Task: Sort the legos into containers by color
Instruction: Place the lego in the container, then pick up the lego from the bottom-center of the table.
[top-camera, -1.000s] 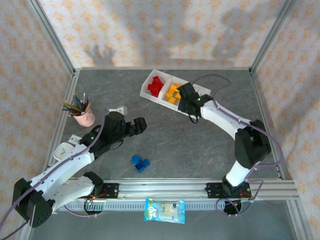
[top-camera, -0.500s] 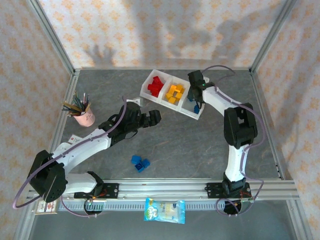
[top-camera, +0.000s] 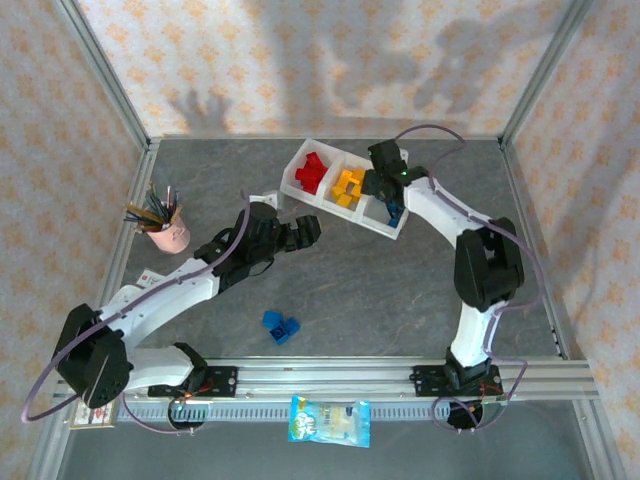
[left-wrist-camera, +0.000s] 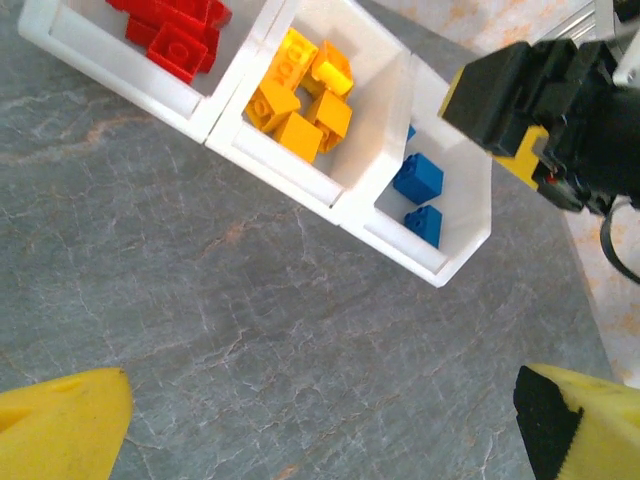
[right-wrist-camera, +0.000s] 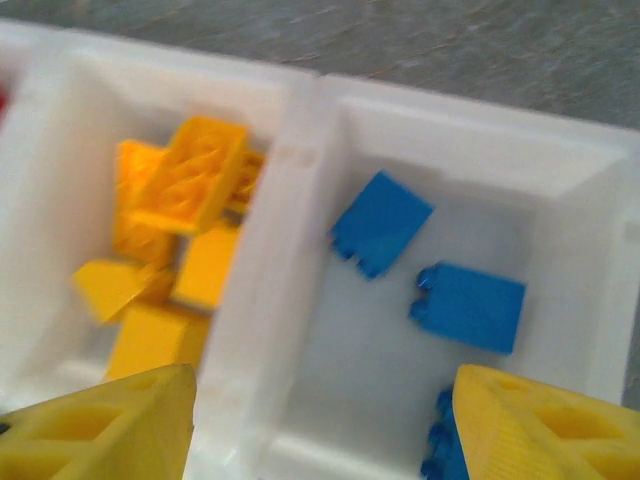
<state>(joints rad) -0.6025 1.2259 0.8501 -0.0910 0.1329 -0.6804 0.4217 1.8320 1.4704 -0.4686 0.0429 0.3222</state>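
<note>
Red legos (top-camera: 312, 172), yellow legos (top-camera: 347, 188) and blue legos (right-wrist-camera: 467, 305) lay sorted in the tray (right-wrist-camera: 270, 300). Two loose blue bricks (top-camera: 281, 326) lay on the counter (top-camera: 400, 290), close together. The right claw (right-wrist-camera: 320, 420) hung released over the blue compartment. The left claw (left-wrist-camera: 320, 430) gaped empty nearby. A pink pen cup (top-camera: 170, 232) stood far left.

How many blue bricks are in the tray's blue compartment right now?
3 blue bricks: one near the divider, one mid-floor, one cut off at the picture's bottom edge. More may be hidden.
</note>
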